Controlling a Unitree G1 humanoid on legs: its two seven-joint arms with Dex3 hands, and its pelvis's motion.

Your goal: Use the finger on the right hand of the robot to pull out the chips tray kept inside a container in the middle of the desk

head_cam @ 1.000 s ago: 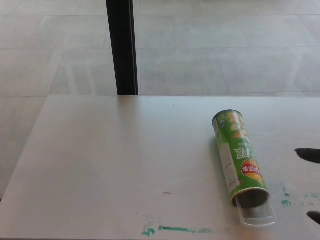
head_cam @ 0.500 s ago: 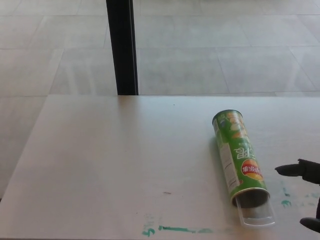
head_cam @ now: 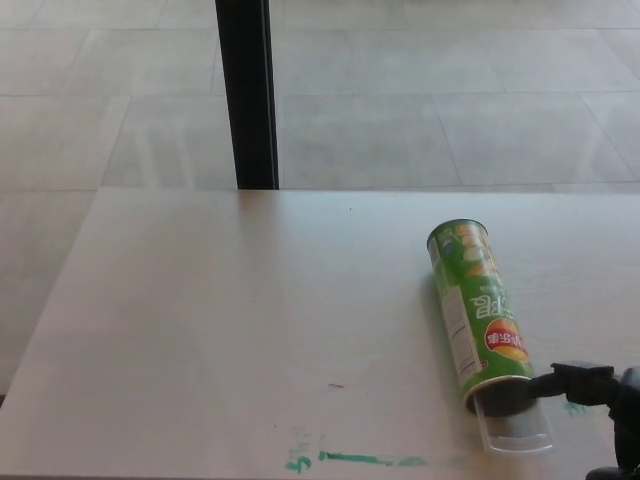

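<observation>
Since the earlier frame my right hand (head_cam: 600, 400) had come in from the right edge until one finger (head_cam: 560, 383) reached the open mouth of the can (head_cam: 480, 315); the can and its tray (head_cam: 515, 428) had not shifted on the tabletop (head_cam: 200, 330).

Nearest to me, the clear tray stuck a little way out of the can's mouth, close to the front edge of the tabletop, with green marks (head_cam: 360, 459) smeared just beside it on the left. My hand was spread and held nothing: one finger pointed leftward with its tip at the rim of the can, and another dark fingertip showed apart from it, low at the picture's corner. I could not tell whether the pointing tip was touching the rim or just short of it. My left hand was not in view.

The green can lay on its side to the right of the middle, its closed end pointing away from me. Beyond the tabletop stood a black post (head_cam: 247, 95) on a pale tiled floor (head_cam: 450, 90).

I judged this to be the reach-in step, with the pull not yet begun. Next I would need to hook the fingertip into the tray's lip and draw it toward me, lightly enough that the can did not roll or slide along.
</observation>
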